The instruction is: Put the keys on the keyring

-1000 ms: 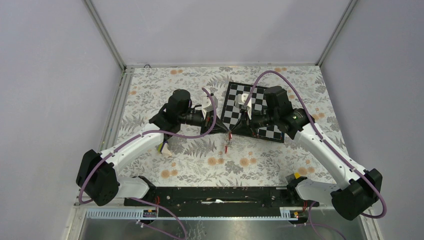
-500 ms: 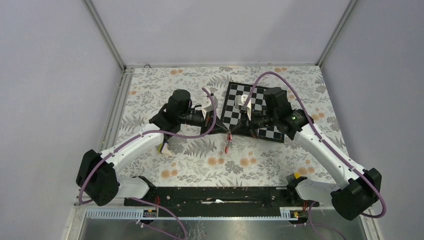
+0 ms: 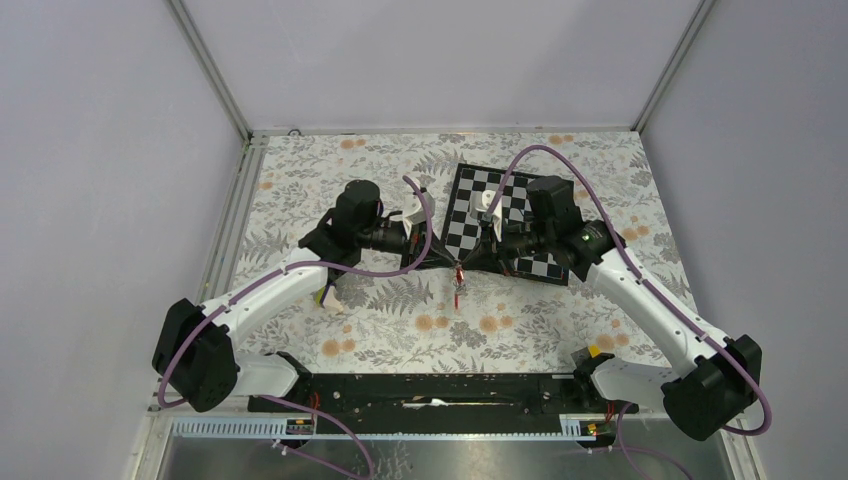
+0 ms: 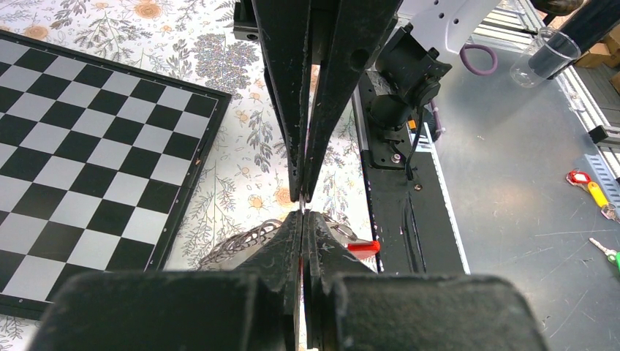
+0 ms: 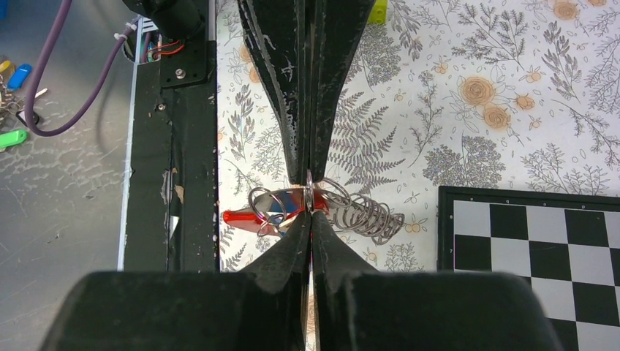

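Note:
My left gripper (image 3: 450, 262) and right gripper (image 3: 467, 264) meet tip to tip above the floral mat, both shut. Between them they pinch a silver metal keyring (image 5: 310, 194) that carries smaller rings and a coiled wire loop (image 5: 368, 214). A key with a red tag (image 5: 240, 216) hangs from the rings, with a bit of blue tag (image 5: 289, 200) beside it. In the top view the red tag (image 3: 457, 291) dangles below the fingertips. In the left wrist view my gripper (image 4: 302, 215) touches the opposite fingertips; the coil (image 4: 235, 244) and red tag (image 4: 363, 247) show on either side.
The black-and-white chessboard (image 3: 520, 226) lies behind the grippers. A yellow-green and white block (image 3: 327, 297) sits under the left arm. The black base rail (image 3: 440, 390) runs along the near edge. Spare tagged keys (image 4: 588, 191) lie off the mat.
The right wrist has shifted slightly while both grippers stay closed tip to tip. The hanging red tag is in about the same place.

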Tool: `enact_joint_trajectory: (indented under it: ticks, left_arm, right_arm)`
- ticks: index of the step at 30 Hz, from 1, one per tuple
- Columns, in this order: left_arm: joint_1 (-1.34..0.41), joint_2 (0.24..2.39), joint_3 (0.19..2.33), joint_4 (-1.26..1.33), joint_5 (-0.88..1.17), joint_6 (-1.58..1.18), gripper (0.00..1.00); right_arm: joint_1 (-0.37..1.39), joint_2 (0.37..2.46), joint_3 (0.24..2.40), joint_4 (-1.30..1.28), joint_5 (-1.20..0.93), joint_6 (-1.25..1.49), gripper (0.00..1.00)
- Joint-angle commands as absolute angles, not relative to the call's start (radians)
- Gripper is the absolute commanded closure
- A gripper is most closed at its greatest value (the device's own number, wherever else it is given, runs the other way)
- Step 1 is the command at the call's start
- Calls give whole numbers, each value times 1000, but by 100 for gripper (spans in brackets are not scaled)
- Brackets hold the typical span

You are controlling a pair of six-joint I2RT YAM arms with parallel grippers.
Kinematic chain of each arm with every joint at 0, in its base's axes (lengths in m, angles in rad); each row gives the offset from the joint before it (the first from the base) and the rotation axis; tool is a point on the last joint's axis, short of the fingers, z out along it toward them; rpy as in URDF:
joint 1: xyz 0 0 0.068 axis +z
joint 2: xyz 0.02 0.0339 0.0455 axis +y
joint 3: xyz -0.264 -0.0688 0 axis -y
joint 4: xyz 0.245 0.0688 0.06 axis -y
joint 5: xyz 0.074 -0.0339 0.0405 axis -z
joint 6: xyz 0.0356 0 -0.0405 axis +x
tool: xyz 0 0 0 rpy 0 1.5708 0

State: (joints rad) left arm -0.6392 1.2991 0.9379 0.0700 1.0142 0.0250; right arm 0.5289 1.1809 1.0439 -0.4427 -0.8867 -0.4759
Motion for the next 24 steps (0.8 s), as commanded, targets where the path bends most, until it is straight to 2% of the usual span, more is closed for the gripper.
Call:
enact_joint_trajectory:
  ticks: [1, 9, 17, 24]
  left_arm:
    - [-631, 1264, 935, 177, 1066, 11, 100]
    - [-626, 1265, 927, 199, 1074, 3, 100]
    - [-622, 1268, 917, 226, 1078, 3, 100]
    - [-620, 1267, 904, 231, 1076, 3, 100]
  right_arm:
    - [525, 1178, 1030, -424, -910, -468, 93]
    - [524, 1170, 1011, -415, -908, -464, 89]
    - [525, 1154, 1011, -404, -898, -454, 77]
    - [524, 1131, 1056, -439, -877, -471, 73]
